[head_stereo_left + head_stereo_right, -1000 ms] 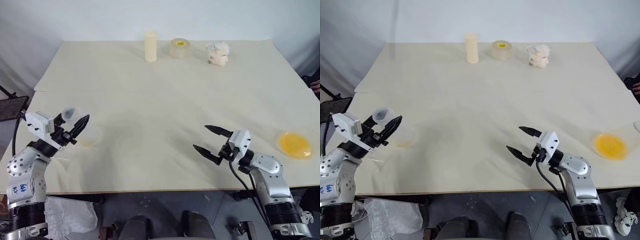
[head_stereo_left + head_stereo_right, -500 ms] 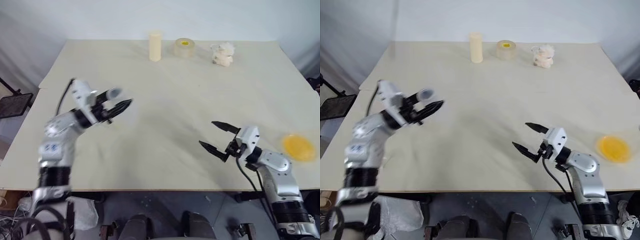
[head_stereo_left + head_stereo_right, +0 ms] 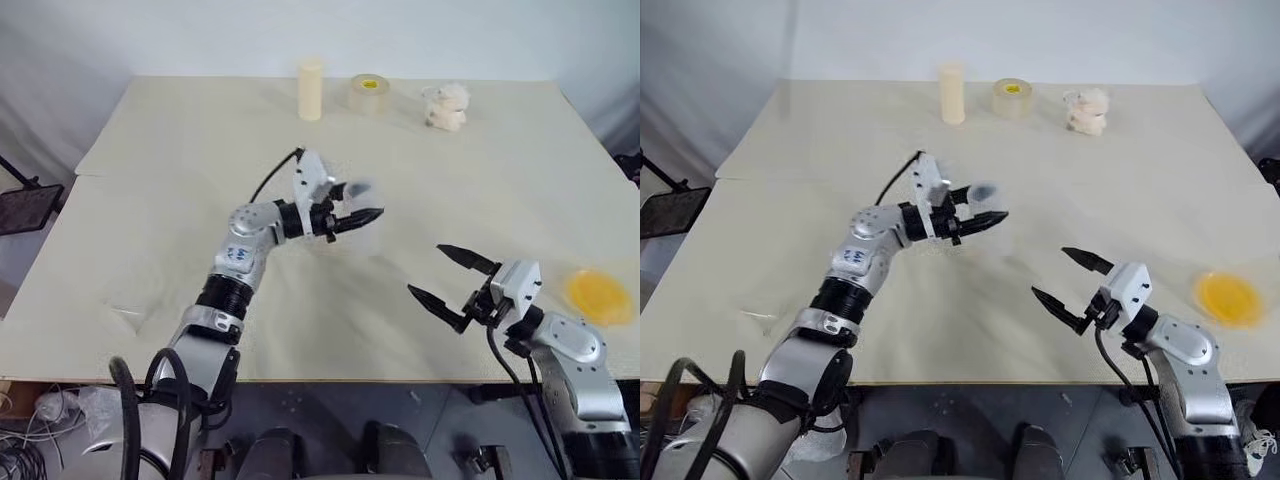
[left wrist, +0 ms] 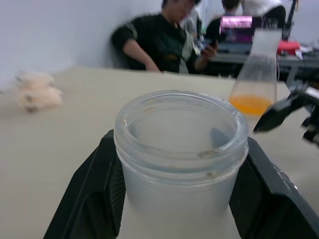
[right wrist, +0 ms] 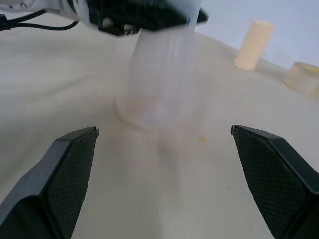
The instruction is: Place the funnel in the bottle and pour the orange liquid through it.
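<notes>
My left gripper (image 3: pixel 358 205) is shut on the neck of the clear bottle (image 5: pixel 159 89) over the middle of the table. The bottle hangs upright and its base is close to the tabletop. Its open round mouth (image 4: pixel 182 119) sits between my black fingers (image 4: pixel 84 199). My right gripper (image 3: pixel 425 269) stands open and empty to the right of the bottle, pointing at it. The orange liquid (image 3: pixel 593 292) sits in a clear flask (image 4: pixel 254 74) near the table's right edge. A faint clear shape near the front left edge looks like the funnel (image 3: pixel 125 314).
Along the far edge stand a cream cylinder (image 3: pixel 311 89), a tape roll (image 3: pixel 366 92) and a white crumpled lump (image 3: pixel 443 106). A person (image 4: pixel 159 40) sits beyond the table's right side.
My left arm has swung from the table's left edge to the middle, carrying the bottle. My right gripper drew back a little toward the right and stays open.
</notes>
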`<state>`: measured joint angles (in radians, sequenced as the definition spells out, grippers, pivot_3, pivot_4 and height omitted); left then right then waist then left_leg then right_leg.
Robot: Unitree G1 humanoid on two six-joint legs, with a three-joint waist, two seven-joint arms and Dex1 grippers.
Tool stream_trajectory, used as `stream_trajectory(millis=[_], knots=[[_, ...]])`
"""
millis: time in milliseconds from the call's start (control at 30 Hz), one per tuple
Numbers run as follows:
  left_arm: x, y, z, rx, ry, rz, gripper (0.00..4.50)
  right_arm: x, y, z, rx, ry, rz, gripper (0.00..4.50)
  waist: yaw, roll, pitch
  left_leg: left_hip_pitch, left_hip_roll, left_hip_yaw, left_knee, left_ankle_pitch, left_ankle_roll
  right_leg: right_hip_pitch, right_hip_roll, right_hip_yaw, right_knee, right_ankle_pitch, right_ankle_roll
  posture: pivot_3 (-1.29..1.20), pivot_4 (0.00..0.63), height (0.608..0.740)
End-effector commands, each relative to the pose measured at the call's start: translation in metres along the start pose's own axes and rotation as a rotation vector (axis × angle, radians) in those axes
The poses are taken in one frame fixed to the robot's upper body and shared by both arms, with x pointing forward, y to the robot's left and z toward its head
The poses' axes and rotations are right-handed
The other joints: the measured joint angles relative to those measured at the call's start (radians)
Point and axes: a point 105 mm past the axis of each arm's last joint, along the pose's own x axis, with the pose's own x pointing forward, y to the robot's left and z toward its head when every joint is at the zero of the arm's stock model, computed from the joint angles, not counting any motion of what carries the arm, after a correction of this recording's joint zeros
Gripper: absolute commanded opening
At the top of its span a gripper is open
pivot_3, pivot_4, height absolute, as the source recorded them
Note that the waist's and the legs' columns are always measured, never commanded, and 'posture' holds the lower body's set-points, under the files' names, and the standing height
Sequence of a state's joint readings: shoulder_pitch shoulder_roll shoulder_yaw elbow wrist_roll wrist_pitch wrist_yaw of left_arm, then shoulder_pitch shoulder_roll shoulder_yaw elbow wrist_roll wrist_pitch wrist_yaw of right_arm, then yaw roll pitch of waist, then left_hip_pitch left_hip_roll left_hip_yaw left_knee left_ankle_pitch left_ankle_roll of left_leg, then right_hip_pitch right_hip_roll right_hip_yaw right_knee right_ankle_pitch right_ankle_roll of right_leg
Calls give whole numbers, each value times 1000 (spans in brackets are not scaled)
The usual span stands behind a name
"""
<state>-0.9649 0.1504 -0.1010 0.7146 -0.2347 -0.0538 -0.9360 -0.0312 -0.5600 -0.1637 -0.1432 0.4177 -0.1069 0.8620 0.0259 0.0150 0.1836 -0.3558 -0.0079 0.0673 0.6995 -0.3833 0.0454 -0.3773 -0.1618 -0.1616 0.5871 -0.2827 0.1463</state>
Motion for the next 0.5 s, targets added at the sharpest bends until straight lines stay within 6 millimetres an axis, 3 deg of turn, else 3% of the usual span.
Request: stream_trajectory(millis=[33,167,233,400,500], knots=[[5,-4,6,70,-8,-35,2304,-5,-2,14,-37,-35,-38,4500,-2,0,0,0,0,0,0,0,0,0,0,0,0,0,0,0,150,740],[5,-11,-3,74,2,-64,2304,-8,1,14,-35,-31,-61,4500,1,0,0,0,1,-1,0,0,0,0,0,0,0,0,0,0,150,740],[5,-12,-5,44,-4,-62,3065,-8,1,14,-36,-31,-65,4500,1,0,0,0,1,-1,1,0,0,0,0,1,0,0,0,0,150,740],[2,-11,0,21,-28,-51,4479,-9,1,15,-40,-29,-70,4500,0,0,0,0,1,-1,1,0,0,0,0,1,0,0,0,0,150,740],[-3,-10,2,15,-24,-49,4479,-9,0,15,-42,-28,-70,4500,1,-1,0,0,1,-2,1,0,0,0,0,1,0,0,0,0,150,740]])
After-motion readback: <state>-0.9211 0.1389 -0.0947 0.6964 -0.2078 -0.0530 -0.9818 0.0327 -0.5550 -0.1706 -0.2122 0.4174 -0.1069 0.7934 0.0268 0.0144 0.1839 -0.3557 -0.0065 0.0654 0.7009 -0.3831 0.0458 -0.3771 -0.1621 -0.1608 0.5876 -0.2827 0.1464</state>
